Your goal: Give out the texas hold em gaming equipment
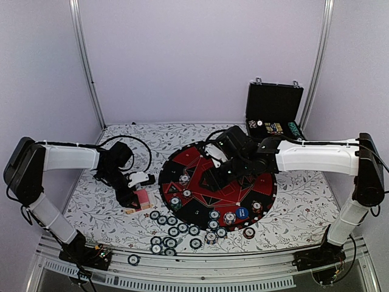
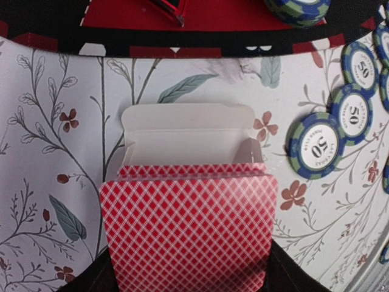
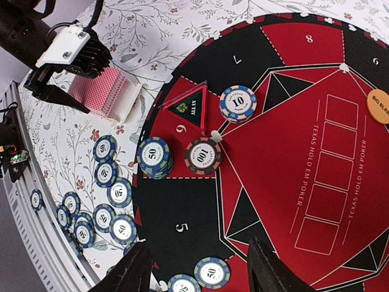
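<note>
The red-backed playing cards (image 2: 188,231) sit half out of a white tuck box (image 2: 185,131) on the floral tablecloth (image 2: 55,182), just beside the round mat (image 1: 182,213). The left gripper (image 1: 136,194) pinches them. Blue-green chips (image 2: 321,149) lie nearby. The right gripper (image 3: 200,267) hangs over the mat, spread wide and holding nothing.

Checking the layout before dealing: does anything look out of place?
Yes. One chip lies alone at the front rail, apart from the loose chips scattered beside the mat. The card pack in the left gripper has its flap open.
</note>
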Action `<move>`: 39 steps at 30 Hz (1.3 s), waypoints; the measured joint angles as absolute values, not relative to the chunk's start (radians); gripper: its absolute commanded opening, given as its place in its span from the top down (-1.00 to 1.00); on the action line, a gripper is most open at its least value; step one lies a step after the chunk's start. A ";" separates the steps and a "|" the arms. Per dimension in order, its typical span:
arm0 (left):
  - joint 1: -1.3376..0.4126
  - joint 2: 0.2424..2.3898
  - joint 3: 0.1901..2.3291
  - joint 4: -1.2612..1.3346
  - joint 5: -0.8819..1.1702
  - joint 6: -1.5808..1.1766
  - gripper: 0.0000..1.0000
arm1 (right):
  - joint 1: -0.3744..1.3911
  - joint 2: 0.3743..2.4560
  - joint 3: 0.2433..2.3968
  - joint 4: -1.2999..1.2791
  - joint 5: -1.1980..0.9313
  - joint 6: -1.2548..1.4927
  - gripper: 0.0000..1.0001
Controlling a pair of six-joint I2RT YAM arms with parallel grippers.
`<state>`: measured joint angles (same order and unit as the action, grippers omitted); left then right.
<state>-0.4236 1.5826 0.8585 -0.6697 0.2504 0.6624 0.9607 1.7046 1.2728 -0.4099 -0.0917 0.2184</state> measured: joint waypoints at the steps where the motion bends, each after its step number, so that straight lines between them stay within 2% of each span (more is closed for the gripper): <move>1: -0.424 1.583 0.859 -0.670 0.250 0.662 -0.09 | 0.961 1.703 1.272 -0.410 -0.092 0.220 -0.13; 19: -0.425 1.555 0.922 -0.791 0.241 0.674 0.07 | 0.960 1.701 1.255 -0.373 -0.138 0.248 -0.14; 30: -0.455 1.518 1.105 -0.900 0.241 0.677 0.17 | 0.916 1.701 1.227 -0.267 -0.313 0.334 -0.37; 39: -0.533 1.499 1.280 -1.003 0.245 0.677 0.23 | 0.880 1.721 1.221 -0.023 -0.574 0.520 -0.63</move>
<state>-0.5327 1.4986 1.2800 -1.0035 0.2447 0.6773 0.8803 1.7214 1.2205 -0.0235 -0.5735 0.5201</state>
